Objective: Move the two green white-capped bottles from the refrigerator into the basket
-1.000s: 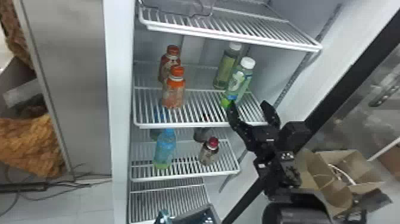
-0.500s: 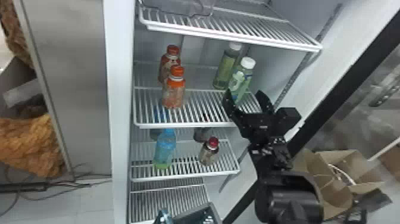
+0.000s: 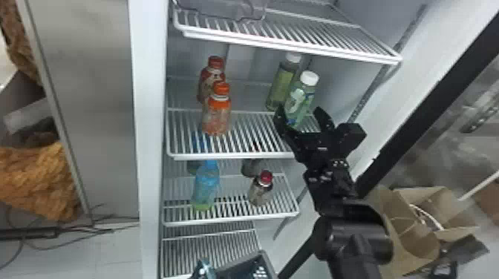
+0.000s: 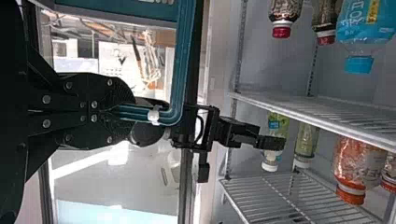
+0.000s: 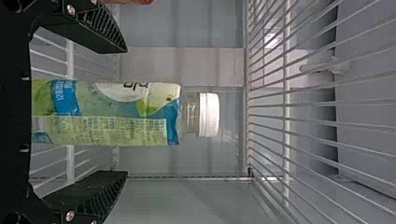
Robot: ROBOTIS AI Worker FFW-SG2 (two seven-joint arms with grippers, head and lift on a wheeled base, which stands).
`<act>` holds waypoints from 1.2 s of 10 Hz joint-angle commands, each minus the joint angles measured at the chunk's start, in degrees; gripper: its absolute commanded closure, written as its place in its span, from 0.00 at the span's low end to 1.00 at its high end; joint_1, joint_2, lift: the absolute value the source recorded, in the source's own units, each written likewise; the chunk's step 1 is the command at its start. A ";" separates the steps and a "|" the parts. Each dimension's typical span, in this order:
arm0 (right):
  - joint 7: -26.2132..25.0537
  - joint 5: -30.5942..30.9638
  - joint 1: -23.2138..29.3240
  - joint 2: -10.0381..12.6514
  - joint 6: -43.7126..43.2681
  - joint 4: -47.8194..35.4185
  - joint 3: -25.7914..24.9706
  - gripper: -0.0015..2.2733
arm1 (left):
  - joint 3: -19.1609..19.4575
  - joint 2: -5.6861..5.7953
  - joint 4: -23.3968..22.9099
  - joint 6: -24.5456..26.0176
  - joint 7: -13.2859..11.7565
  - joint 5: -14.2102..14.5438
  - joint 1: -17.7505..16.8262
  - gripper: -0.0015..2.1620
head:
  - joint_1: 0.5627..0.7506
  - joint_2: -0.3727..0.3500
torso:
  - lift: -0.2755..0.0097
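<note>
My right gripper (image 3: 301,113) stands open around the lower part of the front green bottle (image 3: 305,97), which is upright on a shelf. The other green bottle (image 3: 285,83) is behind it, to the left. In the right wrist view the front bottle (image 5: 107,114) lies between the spread fingers of my right gripper (image 5: 123,112), a gap on both sides. The basket (image 3: 237,262) is at the head view's bottom edge. My left gripper (image 4: 126,111) is shut on the basket's teal handle (image 4: 184,56).
Two orange-capped bottles (image 3: 216,117) stand left on the same shelf (image 3: 248,126). One shelf lower are a blue bottle (image 3: 206,185) and a red-capped bottle (image 3: 261,189). A wire shelf (image 3: 293,37) spans above the green bottles. Cardboard boxes (image 3: 412,237) sit at the right.
My right gripper has moved up and left in the head view, deeper over the shelf, so its fingers now flank the front green bottle. The bottles stand where they were.
</note>
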 commanded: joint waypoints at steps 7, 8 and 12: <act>-1.84 0.01 -6.08 -0.55 3.24 5.53 2.18 0.31 | -1.14 -0.04 0.08 -1.35 -0.09 2.54 -0.28 0.56 | 0.70 0.03 | 0.95; -1.84 -0.34 -5.80 -0.55 3.52 5.53 2.29 0.39 | -1.14 -0.04 0.08 -1.21 -0.09 2.54 -0.28 0.56 | 0.70 0.03 | 0.95; -2.02 -0.34 -5.10 -0.55 3.38 4.54 2.52 0.40 | -1.03 0.04 0.08 -0.92 -0.09 2.43 -0.28 0.56 | 0.70 0.03 | 0.95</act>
